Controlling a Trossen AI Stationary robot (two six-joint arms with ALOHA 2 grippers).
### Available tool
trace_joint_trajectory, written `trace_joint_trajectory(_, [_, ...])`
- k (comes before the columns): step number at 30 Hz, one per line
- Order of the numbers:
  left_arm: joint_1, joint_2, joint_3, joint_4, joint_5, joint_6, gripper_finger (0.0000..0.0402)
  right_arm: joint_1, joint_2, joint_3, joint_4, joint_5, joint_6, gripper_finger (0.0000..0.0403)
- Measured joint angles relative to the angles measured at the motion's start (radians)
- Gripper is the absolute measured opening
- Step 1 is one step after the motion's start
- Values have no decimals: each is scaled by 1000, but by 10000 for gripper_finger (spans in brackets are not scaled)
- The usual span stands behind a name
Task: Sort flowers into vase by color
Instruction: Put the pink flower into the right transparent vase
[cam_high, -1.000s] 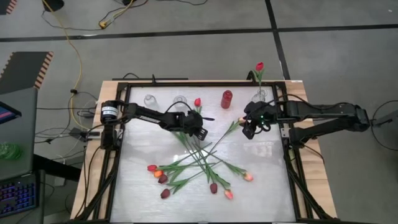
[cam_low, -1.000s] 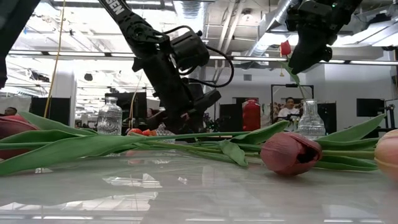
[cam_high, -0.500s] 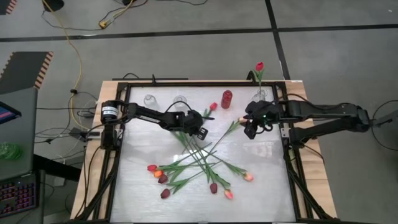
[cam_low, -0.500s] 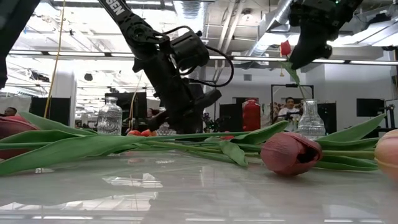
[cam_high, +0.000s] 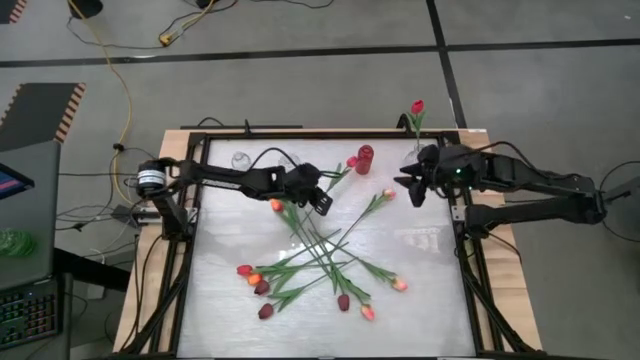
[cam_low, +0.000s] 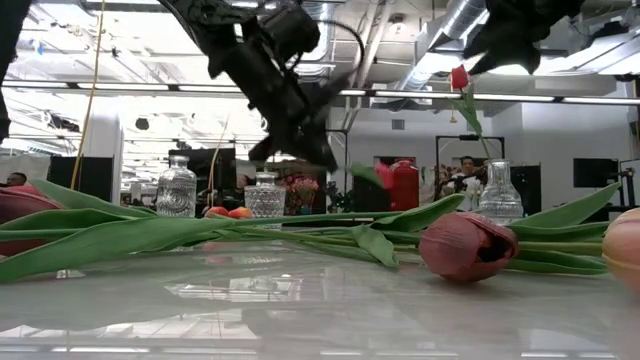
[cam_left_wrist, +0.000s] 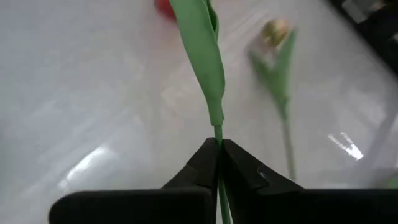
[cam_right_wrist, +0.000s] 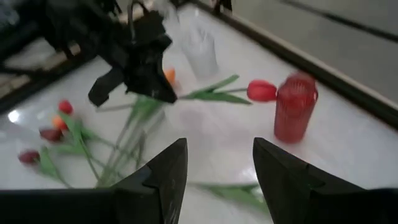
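Observation:
My left gripper (cam_high: 318, 196) hangs above the table's far middle, shut on a red tulip's stem. That tulip's head (cam_high: 351, 161) points toward the red vase (cam_high: 364, 158). In the right wrist view the head (cam_right_wrist: 261, 91) shows beside the red vase (cam_right_wrist: 295, 115). My right gripper (cam_right_wrist: 214, 168) is open and holds nothing, raised near the far right. A clear vase (cam_high: 418, 152) there holds one red tulip (cam_high: 417, 107) upright by its stem. Several more tulips (cam_high: 320, 255) lie crossed on the tabletop. My left gripper pinches the tulip's thin green stem (cam_left_wrist: 217, 132) between its two fingertips, just below a long leaf (cam_left_wrist: 202, 56). The fingers slant down from the table's left. The tulip is lifted clear of the table and sticks out beyond the fingers toward the red vase.
Two more clear vases (cam_low: 177, 190) (cam_low: 265, 196) stand along the far edge. A black frame (cam_high: 468, 270) rims the table. People and furniture show in the room behind, in the low view.
My left gripper has risen from the tabletop with the red tulip. The tulip is now clear of the table, and its head has swung toward the red vase. My right gripper has gone up and back toward the table's far right corner, still open.

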Motion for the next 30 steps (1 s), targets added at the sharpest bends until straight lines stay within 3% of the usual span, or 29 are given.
trace_joint_trajectory(9, [0,-152,0,8,-2,73,4,-17,6,0,128,-1,-4,210])
trace_joint_trajectory(14, [0,-204,1,96,-68,146,4,-15,37,0,201,-2,-29,210])
trace_joint_trajectory(21, [0,-207,1,307,-77,254,4,-15,134,0,421,-4,-135,210])
trace_joint_trajectory(30, [0,-206,1,403,-56,300,4,-15,252,0,667,-12,-210,210])
